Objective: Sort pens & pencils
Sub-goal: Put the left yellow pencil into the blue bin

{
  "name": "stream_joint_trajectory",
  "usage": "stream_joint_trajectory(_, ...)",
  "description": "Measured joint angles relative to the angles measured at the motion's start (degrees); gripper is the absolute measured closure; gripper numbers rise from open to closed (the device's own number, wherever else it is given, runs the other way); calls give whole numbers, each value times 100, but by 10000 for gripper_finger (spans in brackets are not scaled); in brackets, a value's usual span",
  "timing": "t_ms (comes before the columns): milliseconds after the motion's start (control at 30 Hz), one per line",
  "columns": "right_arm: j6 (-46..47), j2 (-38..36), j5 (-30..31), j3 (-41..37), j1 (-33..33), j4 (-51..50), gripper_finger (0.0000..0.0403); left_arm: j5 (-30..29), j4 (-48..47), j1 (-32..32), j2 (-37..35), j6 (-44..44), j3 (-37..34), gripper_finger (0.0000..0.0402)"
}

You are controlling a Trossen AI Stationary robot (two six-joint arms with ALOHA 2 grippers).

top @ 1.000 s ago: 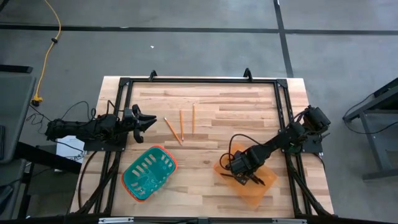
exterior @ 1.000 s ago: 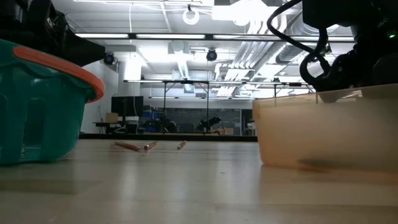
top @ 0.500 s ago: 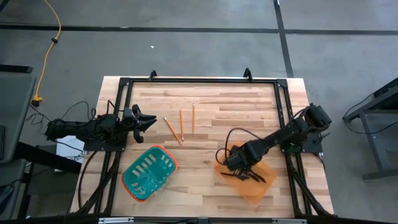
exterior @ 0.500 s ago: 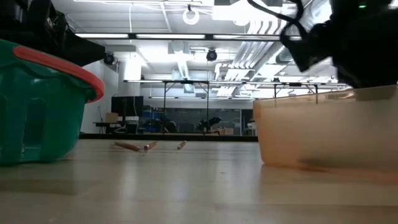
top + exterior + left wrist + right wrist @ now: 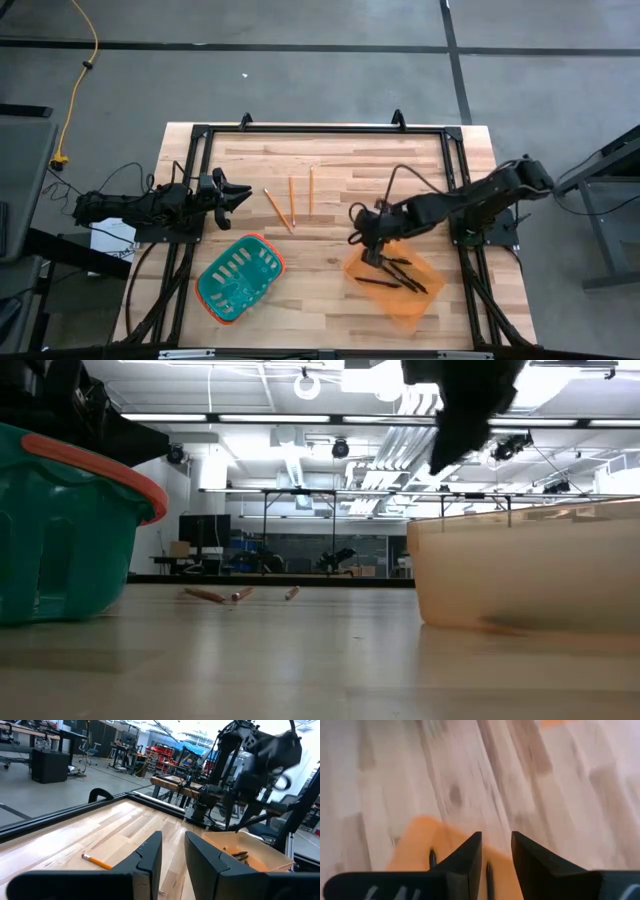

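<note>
Pens [image 5: 398, 276] in orange bin [image 5: 420, 303]; pencils [image 5: 291, 203] loose

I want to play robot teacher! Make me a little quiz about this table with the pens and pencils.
1. True or false: the pencils lie inside the teal basket.
2. Where are the black pens? A. on the floor B. in the orange bin C. in the left gripper
3. Fill in: the right gripper is above the orange bin's ____ edge, nearer the pencils.

Key: 1. False, they lie on the bare wooden table. 2. B. 3. Left.
</note>
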Motion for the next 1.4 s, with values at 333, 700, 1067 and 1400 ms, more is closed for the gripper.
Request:
stream_joint_trajectory(333, -1447, -844, -57, -784, -190, 2363, 306, 0, 0, -1, 0, 0, 1, 330)
stream_joint_trajectory(700, -1672, -2255, -29, -3572, -437, 5997, 306, -1, 0, -1, 0, 0, 0, 330)
stream_joint_trajectory(1067, -1774, -4290, -11, -5192, -563, 6733, 306, -2, 0, 0, 2, 1, 2, 330)
stream_joint_trajectory(1400, -1803, -6081, -13, -6231, -564, 6617, 306, 0, 0, 0, 0, 0, 1, 330)
